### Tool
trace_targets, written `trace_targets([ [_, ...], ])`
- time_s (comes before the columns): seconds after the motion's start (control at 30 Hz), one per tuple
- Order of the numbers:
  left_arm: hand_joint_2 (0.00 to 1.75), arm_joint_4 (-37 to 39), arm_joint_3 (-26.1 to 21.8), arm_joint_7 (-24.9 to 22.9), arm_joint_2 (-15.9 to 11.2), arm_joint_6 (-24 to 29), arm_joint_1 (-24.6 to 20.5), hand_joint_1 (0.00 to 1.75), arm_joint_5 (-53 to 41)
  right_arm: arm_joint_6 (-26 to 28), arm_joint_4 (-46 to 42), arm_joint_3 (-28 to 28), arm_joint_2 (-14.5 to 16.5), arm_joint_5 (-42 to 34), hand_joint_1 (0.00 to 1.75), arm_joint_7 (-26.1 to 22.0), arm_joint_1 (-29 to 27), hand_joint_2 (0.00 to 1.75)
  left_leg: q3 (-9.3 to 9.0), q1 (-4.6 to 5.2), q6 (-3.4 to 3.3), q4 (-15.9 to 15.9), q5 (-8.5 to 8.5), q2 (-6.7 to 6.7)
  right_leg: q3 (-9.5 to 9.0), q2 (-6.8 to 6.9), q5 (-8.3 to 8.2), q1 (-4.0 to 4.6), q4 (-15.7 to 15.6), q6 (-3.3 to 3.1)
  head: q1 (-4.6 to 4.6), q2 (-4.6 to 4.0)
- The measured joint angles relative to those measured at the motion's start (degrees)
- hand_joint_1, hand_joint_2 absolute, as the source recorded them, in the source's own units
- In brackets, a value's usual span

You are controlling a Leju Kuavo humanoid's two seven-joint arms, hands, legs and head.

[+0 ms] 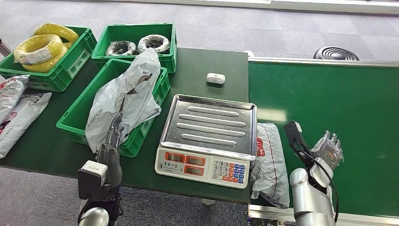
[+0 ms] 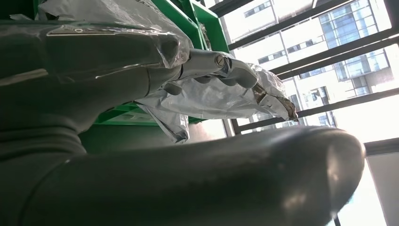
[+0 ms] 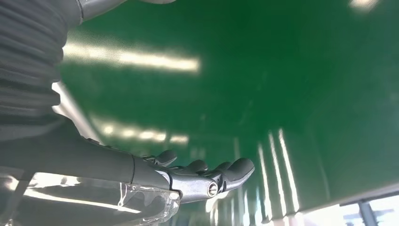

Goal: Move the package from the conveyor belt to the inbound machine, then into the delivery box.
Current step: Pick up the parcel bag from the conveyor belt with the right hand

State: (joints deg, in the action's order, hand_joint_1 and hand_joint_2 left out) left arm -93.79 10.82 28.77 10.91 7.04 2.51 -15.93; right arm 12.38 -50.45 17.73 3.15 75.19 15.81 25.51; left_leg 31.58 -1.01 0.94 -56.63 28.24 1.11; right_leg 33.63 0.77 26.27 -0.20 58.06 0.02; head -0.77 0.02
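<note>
We see our left hand [image 1: 114, 136] raised at about eight o'clock in the head view, its fingers [image 2: 244, 75] closed on a grey plastic package [image 1: 124, 96] that drapes over the rim of the nearest green crate [image 1: 75, 123]; the left wrist view shows the crumpled film pinched against the fingers just beside the crate wall. Faint print runs along the bag's lower edge, too small for us to read. At six o'clock stands the scale [image 1: 207, 134] with a ribbed steel tray, red displays and a keypad with blue and red keys; a line of characters below the upper-left display is not legible. Touching the scale's right side lies a second grey package [image 1: 270, 162] with a red mark on it, at the left edge of the green conveyor belt [image 1: 329, 94]. Our right hand [image 1: 329, 149] hovers over the belt between three and four o'clock, fingers [image 3: 233, 172] spread apart and holding nothing. At eleven o'clock one crate holds yellow cable coils [image 1: 42, 47], another holds wrapped coils [image 1: 153, 43]. A small white device [image 1: 215, 78] rests on the table at twelve o'clock.
</note>
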Motion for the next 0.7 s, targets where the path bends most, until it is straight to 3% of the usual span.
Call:
trace_targets([
  [0.17,0.00,0.1,0.0,0.1,-0.1,0.0,-0.1,0.00,0.1,-5.0,3.1,1.7,0.1,-11.7,0.00,-11.4,1.0,1.75,0.01,0.00,0.00,0.0,0.00,-0.01,0.00,0.00,0.00,0.00,0.0,0.00,-0.01,0.00],
  [0.47,0.00,0.1,-0.3,0.6,-0.2,0.1,0.2,0.00,-0.3,-13.6,4.9,1.9,0.5,-25.2,0.00,-22.8,0.5,1.75,0.02,0.00,0.00,0.0,0.00,0.00,0.02,0.00,0.00,0.00,0.0,0.00,-0.01,0.00],
  [0.7,0.00,-0.2,-0.7,0.7,-0.2,0.1,0.5,0.00,-0.4,-15.7,4.9,0.6,0.6,-27.9,0.00,-25.3,0.1,1.75,0.03,0.00,0.00,0.0,0.00,-0.01,0.01,0.01,0.00,0.00,0.0,0.00,-0.01,0.00],
])
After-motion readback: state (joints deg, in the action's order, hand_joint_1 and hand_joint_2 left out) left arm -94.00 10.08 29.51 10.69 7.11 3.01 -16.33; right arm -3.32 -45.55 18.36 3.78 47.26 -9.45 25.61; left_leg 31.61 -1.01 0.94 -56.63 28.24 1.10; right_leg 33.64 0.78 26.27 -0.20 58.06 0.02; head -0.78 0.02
